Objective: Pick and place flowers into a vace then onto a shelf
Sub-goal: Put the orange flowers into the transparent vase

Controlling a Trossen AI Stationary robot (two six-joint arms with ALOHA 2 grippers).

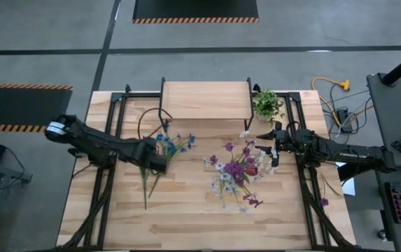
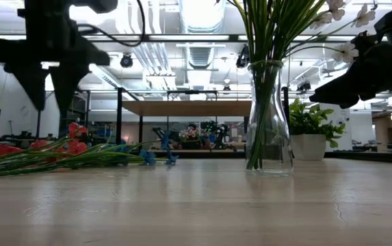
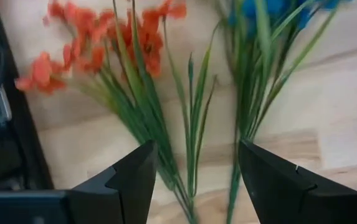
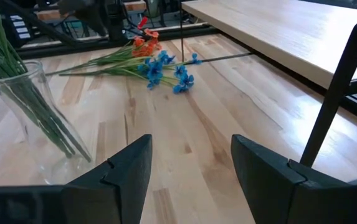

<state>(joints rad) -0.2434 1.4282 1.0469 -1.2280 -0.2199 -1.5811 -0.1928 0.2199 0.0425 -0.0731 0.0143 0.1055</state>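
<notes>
A loose bunch of flowers (image 1: 165,150) with orange (image 3: 103,37) and blue blossoms (image 3: 271,9) lies flat on the table's left half. My left gripper (image 3: 197,149) hangs open above its green stems, pointing down, clear of them in the low view (image 2: 53,102). The clear glass vace (image 2: 267,123) stands upright on the table's right half, with purple and white flowers (image 1: 236,171) standing in it. My right gripper (image 4: 190,146) is open and level just to the right of the vace, with nothing between its fingers. The shelf (image 1: 206,101) stands at the far middle.
A small potted plant (image 1: 266,105) in a white pot stands at the far right, beside the shelf. The shelf's thin black legs (image 4: 334,93) rise close to my right gripper. Black frame rails (image 1: 106,175) run along both sides of the table.
</notes>
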